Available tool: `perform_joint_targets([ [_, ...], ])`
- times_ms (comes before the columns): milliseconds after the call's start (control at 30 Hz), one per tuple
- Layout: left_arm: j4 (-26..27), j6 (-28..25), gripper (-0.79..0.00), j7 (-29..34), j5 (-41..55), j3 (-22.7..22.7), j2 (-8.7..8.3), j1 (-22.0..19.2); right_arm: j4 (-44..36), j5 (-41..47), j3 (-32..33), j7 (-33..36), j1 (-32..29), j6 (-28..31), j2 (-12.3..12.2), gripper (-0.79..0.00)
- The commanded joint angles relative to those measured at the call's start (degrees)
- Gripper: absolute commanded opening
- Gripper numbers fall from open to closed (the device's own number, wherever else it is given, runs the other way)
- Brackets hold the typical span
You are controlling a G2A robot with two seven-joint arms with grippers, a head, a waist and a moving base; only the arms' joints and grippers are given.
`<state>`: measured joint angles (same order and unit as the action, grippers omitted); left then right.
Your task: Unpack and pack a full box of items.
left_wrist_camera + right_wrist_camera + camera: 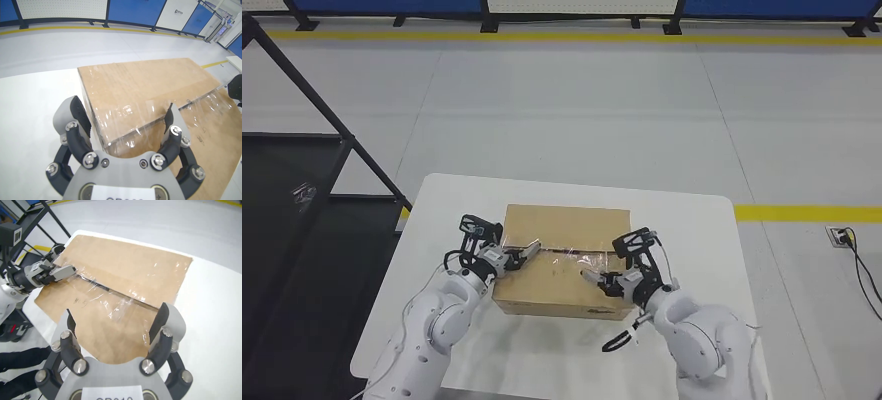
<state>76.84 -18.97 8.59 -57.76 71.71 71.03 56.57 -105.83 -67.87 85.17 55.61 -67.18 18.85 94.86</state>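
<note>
The cardboard box (pixel 562 262) sits closed at the middle of the white table (pixel 692 225), with clear tape (pixel 567 252) wrinkled along its top seam. At the box's 9 o'clock end the left gripper (pixel 507 241) is spread wide. One finger (pixel 64 271) lies over the taped seam and the other hangs just outside the box's side wall. Toward 4 o'clock, the right gripper (pixel 614 258) hovers over the lid, also splayed, holding nothing. A black rack (pixel 302 200) stands off the table's 9 o'clock side.
</note>
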Motion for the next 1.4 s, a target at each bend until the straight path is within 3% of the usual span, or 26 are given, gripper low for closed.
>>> perform_joint_targets([
  [0, -0.05, -0.01, 0.0, -0.04, 0.01, 0.03, 0.0, -0.01, 1.46, 5.89, 1.8, 4.63, 2.14, -0.42, -0.28, -0.366],
  [33, -0.09, -0.03, 0.0, -0.05, 0.01, 0.04, 0.0, -0.03, 2.38, 8.07, 2.55, 6.66, 3.31, -0.66, -0.46, -0.379],
  [300, -0.24, -0.2, 0.0, -0.36, 0.17, -0.01, 0.06, -0.17, 7.55, 11.39, 3.12, 15.14, 9.32, -4.48, -1.73, -0.095],
  [533, -0.3, -0.37, 0.0, -0.61, 0.09, -0.02, 0.08, -0.21, 9.83, 11.61, 1.35, 17.47, 11.63, -7.12, -2.54, -0.065],
  [600, -0.34, -0.42, 0.0, -0.62, 0.08, -0.01, 0.09, -0.22, 10.55, 11.7, 0.95, 17.3, 12.24, -7.84, -2.74, -0.126],
  [700, -0.35, -0.45, 0.0, -0.65, 0.06, 0.02, 0.09, -0.19, 11.64, 11.85, 0.26, 17.16, 12.98, -8.38, -3.05, -0.413],
  [833, -0.3, -0.5, 0.0, -0.71, 0.09, 0.19, 0.06, -0.08, 12.3, 12.01, -0.41, 16.87, 13.63, -9.08, -3.48, -0.573],
  [1067, -0.07, -0.56, 0.0, -0.8, -0.02, 0.33, 0.04, 0.13, 11.75, 12.28, -1.96, 16.64, 13.57, -9.73, -4.2, -0.665],
  [1200, 0.05, -0.62, 0.0, -0.75, 0.01, 0.42, 0.03, 0.21, 11.17, 11.19, -2.39, 16.03, 13.36, -11.02, -4.65, -0.779],
  [1367, 0.11, -0.87, 0.0, -0.59, 0.02, 0.51, 0.0, 0.24, 9.77, 10.41, -3.12, 13.76, 12.76, -11.79, -5.12, -0.785],
])
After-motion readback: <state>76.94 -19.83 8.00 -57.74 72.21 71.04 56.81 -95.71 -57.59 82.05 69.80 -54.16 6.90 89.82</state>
